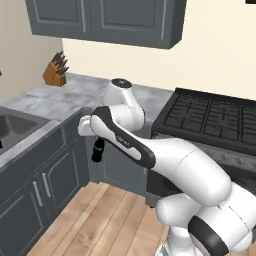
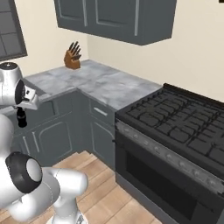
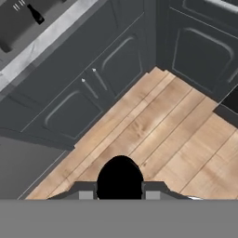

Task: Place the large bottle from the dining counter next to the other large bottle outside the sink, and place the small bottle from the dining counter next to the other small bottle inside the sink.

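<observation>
- A small dark bottle [image 1: 98, 150] hangs upright from the gripper [image 1: 96, 141], held by its top; the jaws are clenched on it.
- In the hand view this bottle [image 3: 120, 178] sits as a black round shape between the two fingertips [image 3: 85, 195], seen from above over the wooden floor [image 3: 153, 125].
- In the right base view the same bottle [image 2: 21, 118] hangs below the white wrist, in front of the dark cabinet doors [image 2: 48, 135].
- The sink [image 1: 12, 127] lies to the left of the held bottle, set into the marbled worktop [image 1: 65, 97]; the bottle is clear of the basin, out over the floor beside the cabinet front below the worktop edge.
- In the hand view the sink [image 3: 21, 21] is at the upper left, and a small dark bottle [image 3: 35, 14] stands inside it.
- A knife block [image 1: 55, 71] stands at the back of the worktop, well beyond the sink.
- A black stove [image 1: 212, 120] with an oven below stands to the right of the worktop, well apart from the sink.
- Grey wall cabinets [image 1: 107, 20] hang above the worktop.
</observation>
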You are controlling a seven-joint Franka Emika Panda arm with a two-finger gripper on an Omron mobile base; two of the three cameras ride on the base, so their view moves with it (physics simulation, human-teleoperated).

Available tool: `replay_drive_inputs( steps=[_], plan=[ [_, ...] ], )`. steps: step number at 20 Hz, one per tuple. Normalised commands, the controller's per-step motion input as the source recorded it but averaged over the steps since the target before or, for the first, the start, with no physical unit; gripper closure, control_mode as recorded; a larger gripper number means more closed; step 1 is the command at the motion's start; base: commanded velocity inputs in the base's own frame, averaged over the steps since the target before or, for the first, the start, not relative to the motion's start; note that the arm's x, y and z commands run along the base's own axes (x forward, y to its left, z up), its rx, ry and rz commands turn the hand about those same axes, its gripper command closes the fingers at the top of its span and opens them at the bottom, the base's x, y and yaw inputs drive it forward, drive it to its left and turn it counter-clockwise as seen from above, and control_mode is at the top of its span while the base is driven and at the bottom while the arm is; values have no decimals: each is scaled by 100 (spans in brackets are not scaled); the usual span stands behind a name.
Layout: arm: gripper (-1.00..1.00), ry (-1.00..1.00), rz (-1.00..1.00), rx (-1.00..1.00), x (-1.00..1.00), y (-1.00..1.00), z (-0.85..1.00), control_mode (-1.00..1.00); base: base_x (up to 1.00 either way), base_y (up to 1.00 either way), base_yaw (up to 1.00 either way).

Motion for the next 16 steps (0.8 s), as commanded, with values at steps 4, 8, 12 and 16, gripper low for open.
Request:
replay_drive_inputs(
  steps=[4,8,12,16],
  plan=[
    [100,0,0,0,0,0,0,100,72,2,23],
    [100,0,0,0,0,0,0,100,73,-12,29],
    [100,0,0,0,0,0,0,100,70,-14,31],
    [100,0,0,0,0,0,0,100,50,-2,33]
  ],
)
